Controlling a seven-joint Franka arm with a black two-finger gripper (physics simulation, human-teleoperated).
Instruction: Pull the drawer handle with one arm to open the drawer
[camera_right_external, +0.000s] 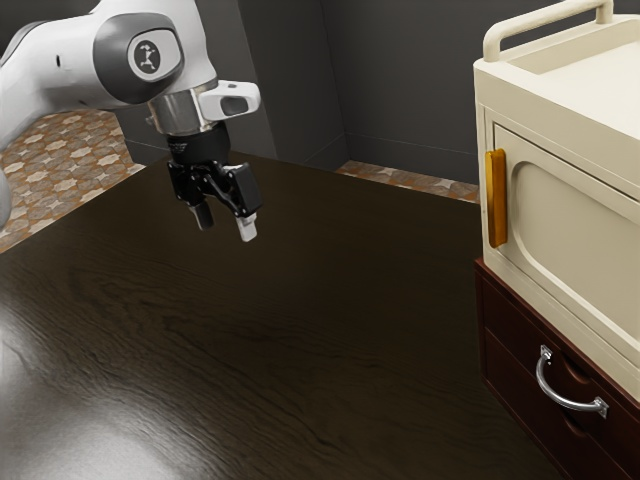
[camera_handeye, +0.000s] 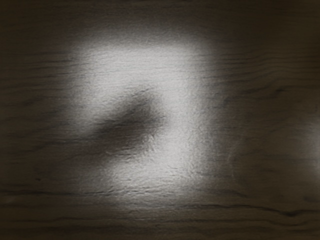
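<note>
My black gripper (camera_right_external: 226, 226) points down above the tabletop, in the exterior view's upper left, its two fingers apart with nothing between them. The dark red-brown drawer unit (camera_right_external: 500, 373) stands at the exterior view's lower right, far from the gripper. On its front is a curved silver drawer handle (camera_right_external: 565, 398), fixed at both ends. The drawer front sits flush with the unit, as far as it shows.
A cream cabinet (camera_right_external: 580, 165) with an orange door handle (camera_right_external: 496, 198) and a top rail rests on the drawer unit. The dark wooden table (camera_right_external: 270, 350) stretches between arm and drawers; in the wrist view its surface (camera_handeye: 260, 125) carries a bright reflection.
</note>
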